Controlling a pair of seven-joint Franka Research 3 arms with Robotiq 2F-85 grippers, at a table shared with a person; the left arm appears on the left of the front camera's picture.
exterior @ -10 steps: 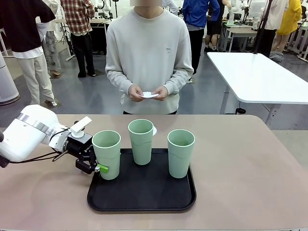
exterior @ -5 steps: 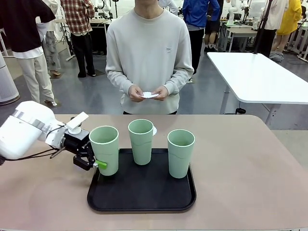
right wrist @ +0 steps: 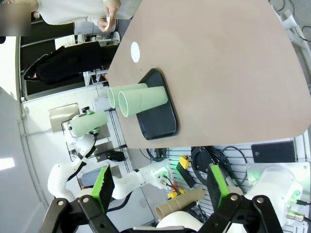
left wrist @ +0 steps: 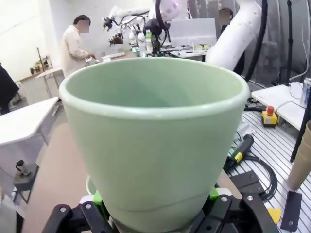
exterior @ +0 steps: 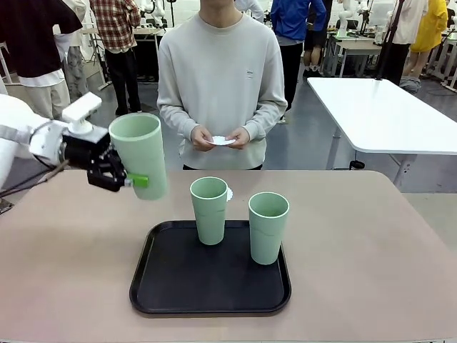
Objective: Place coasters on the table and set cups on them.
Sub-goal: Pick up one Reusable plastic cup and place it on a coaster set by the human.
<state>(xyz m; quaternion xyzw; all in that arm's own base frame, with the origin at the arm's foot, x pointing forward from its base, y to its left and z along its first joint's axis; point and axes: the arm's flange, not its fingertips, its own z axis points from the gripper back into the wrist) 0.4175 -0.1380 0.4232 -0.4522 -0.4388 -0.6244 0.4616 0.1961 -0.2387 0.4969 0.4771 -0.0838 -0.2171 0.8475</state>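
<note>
My left gripper (exterior: 133, 179) is shut on the lower part of a mint-green cup (exterior: 139, 153) and holds it upright in the air, above the table (exterior: 371, 243) to the left of the tray. In the left wrist view this cup (left wrist: 155, 141) stands between the green pads (left wrist: 212, 194). Two more cups (exterior: 209, 209) (exterior: 268, 226) stand on the black tray (exterior: 178, 286). A white coaster (exterior: 229, 194) lies on the table just behind the middle cup. The person holds another coaster (exterior: 223, 141) in both hands. High above the table, my right gripper (right wrist: 160, 187) is open with nothing between its fingers.
The person stands at the far edge of the table, hands at waist height. From above, the right wrist view shows the tray (right wrist: 163, 111), both cups (right wrist: 141, 99) on it and the coaster (right wrist: 135, 52) beyond. A white table (exterior: 385, 114) stands at the back right.
My left gripper has lifted the left cup off the tray and carried it up and to the left. The other cups and the person's hands have stayed put.
</note>
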